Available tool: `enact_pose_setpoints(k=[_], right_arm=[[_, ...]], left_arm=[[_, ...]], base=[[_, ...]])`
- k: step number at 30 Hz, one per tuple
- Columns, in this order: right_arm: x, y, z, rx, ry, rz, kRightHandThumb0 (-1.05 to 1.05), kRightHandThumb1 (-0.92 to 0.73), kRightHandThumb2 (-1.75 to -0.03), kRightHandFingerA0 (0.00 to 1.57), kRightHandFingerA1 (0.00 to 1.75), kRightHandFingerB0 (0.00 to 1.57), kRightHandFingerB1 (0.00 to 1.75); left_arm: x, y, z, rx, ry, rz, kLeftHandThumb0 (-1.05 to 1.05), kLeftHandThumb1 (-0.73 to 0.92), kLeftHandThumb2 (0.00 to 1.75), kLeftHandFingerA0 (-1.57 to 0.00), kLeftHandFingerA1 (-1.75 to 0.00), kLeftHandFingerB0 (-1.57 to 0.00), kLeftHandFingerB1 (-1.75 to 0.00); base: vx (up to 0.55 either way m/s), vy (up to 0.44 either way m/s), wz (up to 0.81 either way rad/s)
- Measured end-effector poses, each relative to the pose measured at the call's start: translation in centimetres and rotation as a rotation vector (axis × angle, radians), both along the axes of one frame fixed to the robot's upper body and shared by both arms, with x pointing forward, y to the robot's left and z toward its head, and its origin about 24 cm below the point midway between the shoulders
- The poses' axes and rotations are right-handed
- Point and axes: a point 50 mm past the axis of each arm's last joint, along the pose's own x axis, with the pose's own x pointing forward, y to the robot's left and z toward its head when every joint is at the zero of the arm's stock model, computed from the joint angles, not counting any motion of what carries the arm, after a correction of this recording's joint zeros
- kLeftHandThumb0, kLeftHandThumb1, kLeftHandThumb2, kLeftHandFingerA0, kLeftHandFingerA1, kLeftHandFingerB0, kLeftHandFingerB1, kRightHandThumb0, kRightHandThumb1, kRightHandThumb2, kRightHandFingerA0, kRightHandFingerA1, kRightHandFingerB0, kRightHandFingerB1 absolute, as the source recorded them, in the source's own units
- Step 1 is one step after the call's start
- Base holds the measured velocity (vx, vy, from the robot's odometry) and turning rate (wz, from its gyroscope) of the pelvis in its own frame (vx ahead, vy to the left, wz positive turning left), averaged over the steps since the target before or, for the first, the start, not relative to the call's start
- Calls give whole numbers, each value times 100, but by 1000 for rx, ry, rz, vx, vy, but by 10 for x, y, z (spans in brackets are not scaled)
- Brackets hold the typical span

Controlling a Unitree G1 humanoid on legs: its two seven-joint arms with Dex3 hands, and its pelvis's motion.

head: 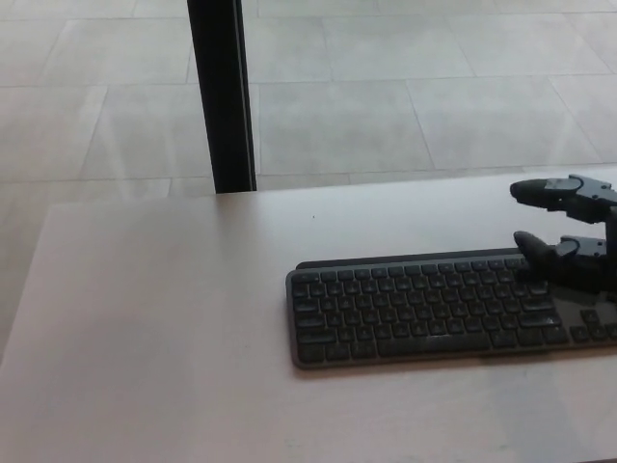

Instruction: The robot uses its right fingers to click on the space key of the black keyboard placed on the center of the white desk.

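A black keyboard (434, 309) lies flat on the white desk (164, 318), running off the picture's right edge. Its long space key (434, 343) sits in the front row, uncovered. My right hand (569, 236) reaches in from the right edge, hovering over the keyboard's far right part. Its fingers are spread apart and hold nothing; one finger (540, 193) points left above the desk behind the keyboard, another (532, 249) hangs over the top key rows. The left hand does not show.
A black vertical post (222, 96) stands behind the desk's far edge. Grey floor tiles (386, 87) lie beyond. The desk's left edge slants down the picture's left side.
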Motion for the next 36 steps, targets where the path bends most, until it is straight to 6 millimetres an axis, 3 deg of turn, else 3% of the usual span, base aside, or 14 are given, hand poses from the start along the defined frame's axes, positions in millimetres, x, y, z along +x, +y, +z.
enact_pose_setpoints(k=[3, 5, 13, 16, 23, 36], right_arm=[[1, 4, -1, -82, 2, 25, -35, -53, -57, 92, 127, 60, 41], [2, 7, -2, -138, 4, 40, -38, -52, -56, 96, 118, 61, 41], [3, 17, -11, -329, 28, 92, -41, -51, -56, 95, 115, 61, 42], [3, 19, -17, -403, 38, 107, -40, -55, -59, 88, 135, 62, 43], [3, 25, -27, -557, 51, 131, -33, -55, -60, 87, 152, 63, 44], [1, 37, -45, -800, 44, 202, -30, -58, -60, 82, 154, 66, 45]], left_arm=[[0, 0, 0, 0, 1, -1, -49, 69, 61, -69, -67, -55, -55], [0, 0, 0, 0, 1, -2, -49, 68, 60, -73, -75, -60, -60], [0, 0, 0, 0, 3, -4, -48, 67, 60, -73, -73, -58, -59], [0, 0, 0, 0, 3, -4, -46, 68, 60, -70, -69, -54, -54], [1, -1, 0, 0, 3, -5, -48, 68, 60, -74, -71, -59, -56], [1, -1, 0, 1, 5, -9, -47, 69, 60, -73, -70, -59, -57]], base=[[0, 0, 0], [0, 0, 0], [0, 0, 0], [0, 0, 0], [0, 0, 0], [0, 0, 0]])
